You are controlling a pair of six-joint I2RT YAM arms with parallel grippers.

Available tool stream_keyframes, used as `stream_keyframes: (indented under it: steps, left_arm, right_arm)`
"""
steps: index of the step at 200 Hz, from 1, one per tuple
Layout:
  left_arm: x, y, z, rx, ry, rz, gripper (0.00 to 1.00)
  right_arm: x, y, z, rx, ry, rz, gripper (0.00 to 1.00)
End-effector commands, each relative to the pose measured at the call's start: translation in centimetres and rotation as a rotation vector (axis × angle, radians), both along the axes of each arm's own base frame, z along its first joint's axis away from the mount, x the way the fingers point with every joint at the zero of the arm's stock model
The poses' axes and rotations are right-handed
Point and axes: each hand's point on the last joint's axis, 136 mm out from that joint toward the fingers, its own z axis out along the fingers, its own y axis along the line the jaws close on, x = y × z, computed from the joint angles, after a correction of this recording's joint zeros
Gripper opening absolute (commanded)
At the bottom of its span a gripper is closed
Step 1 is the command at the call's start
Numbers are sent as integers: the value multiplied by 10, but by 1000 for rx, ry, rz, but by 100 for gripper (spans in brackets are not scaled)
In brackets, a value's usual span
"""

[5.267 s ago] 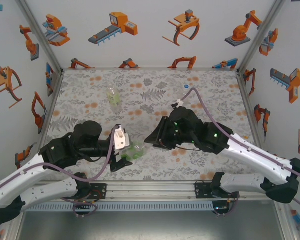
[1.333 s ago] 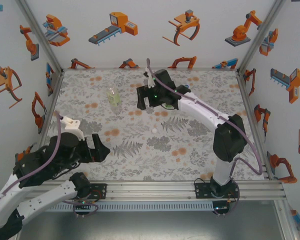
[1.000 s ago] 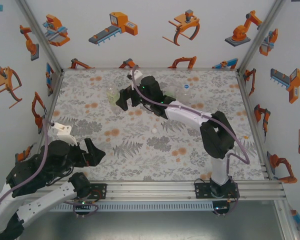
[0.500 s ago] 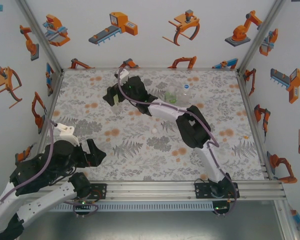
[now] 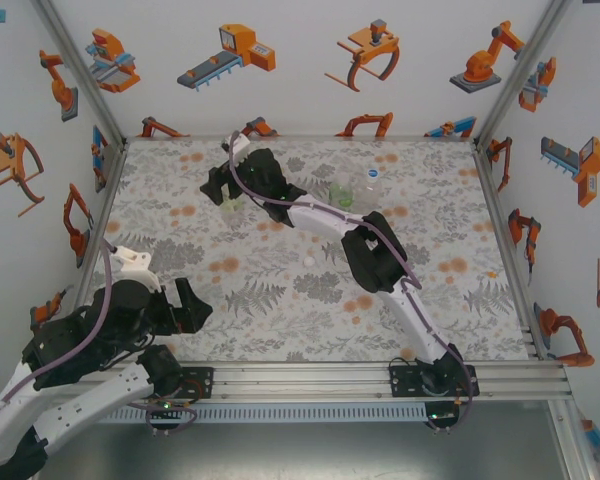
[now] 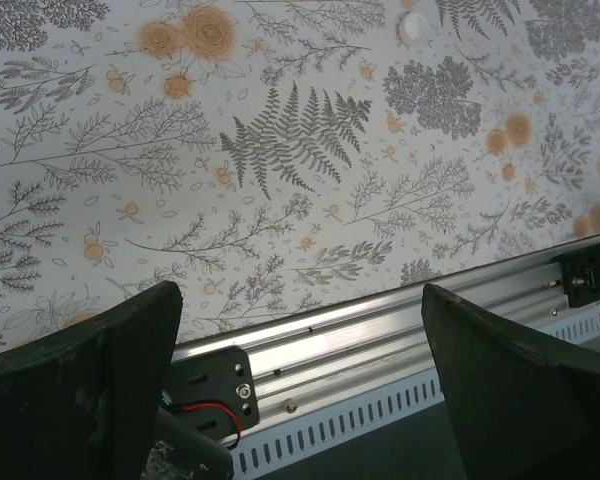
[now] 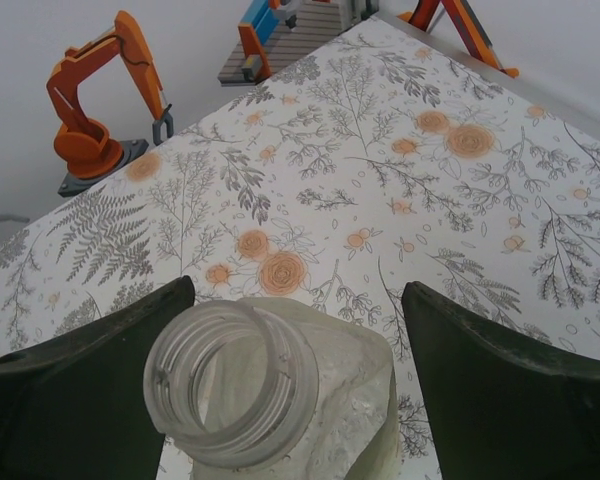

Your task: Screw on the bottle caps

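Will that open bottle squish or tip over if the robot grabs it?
The bottle looks thin and crinkly, so it would probably dent when squeezed. It is open on top, no cap, so tipping might spill any liquid. Small clear plastic, it is likely light and slides easily.

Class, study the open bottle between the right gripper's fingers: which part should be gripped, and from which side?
Grip the bottle just below its threaded neck, with the right gripper coming level from the side and one finger on each side. The round body suits opposing fingers, and that hold leaves the neck free for a cap. Its wall looks creased, so probably squeeze gently.
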Motion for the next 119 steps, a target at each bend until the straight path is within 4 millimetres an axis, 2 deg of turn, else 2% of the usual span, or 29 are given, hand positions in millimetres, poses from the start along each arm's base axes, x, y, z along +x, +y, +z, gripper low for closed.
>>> stream_keyframes:
  steps: [1,77,119]
  left_arm:
    - [-2,9,-4,12,6,28,97]
    - [-4,11,1,-29,-21,26,97]
    - [-4,9,5,-36,-34,12,97]
  right_arm:
    - [-4,6,15,29,-13,24,70]
    - [-14,1,28,7,-25,36,46]
    - [-24,-4,53,9,-39,42,42]
